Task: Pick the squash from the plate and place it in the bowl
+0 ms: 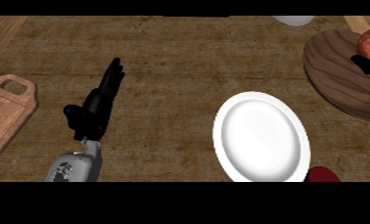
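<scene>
So the white plate (260,137) has nothing on it. The pick-up part looks done to me, and I'd say I'm on the placing step.

At the far right edge there's an orange-red lump (365,47) over the inside of the wooden bowl (332,78). I'm reading that as the squash, though the edge cuts most of it off. Just under it a black bit pokes in, which I take to be my right hand (359,64). So little of it shows that I can't tell if it's clamped on the squash or not. I also can't tell if the squash is touching the bowl or hanging above it.

My left hand (101,103) is resting over the left side of the table (180,56), fingers (112,78) straight and together, holding nothing, well away from the plate and the bowl.

Next move as I see it: get the squash low over the middle of the bowl, not the near rim, then open up and lift the right hand straight out without nudging the bowl. There's a dark red thing (324,174) just beside the plate's lower right edge — worth steering clear of.
</scene>
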